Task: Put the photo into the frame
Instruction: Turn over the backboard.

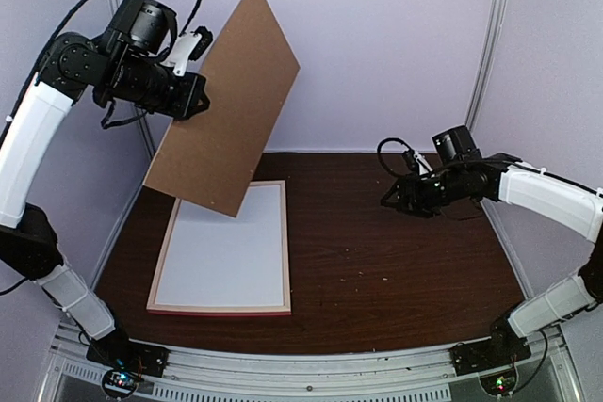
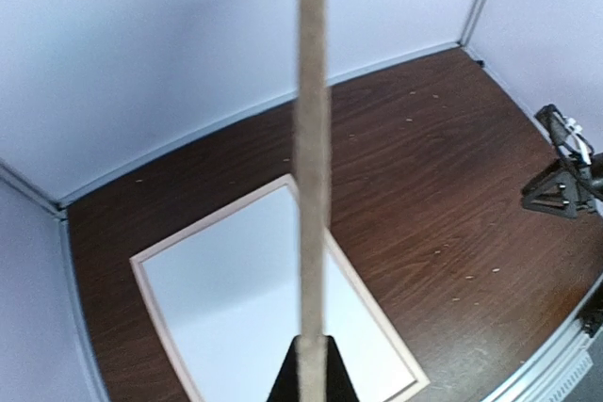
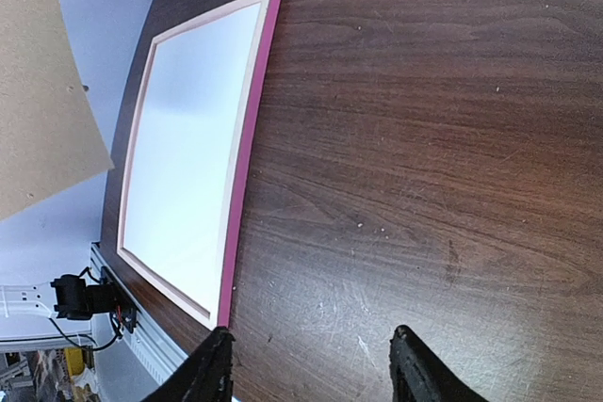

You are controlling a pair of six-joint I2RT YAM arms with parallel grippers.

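left pincer holds the flat brown backing board up at 11 o'clock, baring the pink wooden frame; right pincer hangs part open.

Was shut in by pale lavender walls, joined at silver corner posts. Held a dark wood-grain tabletop, flecked with pale specks, edged in front by an aluminium rail. Was lit evenly.
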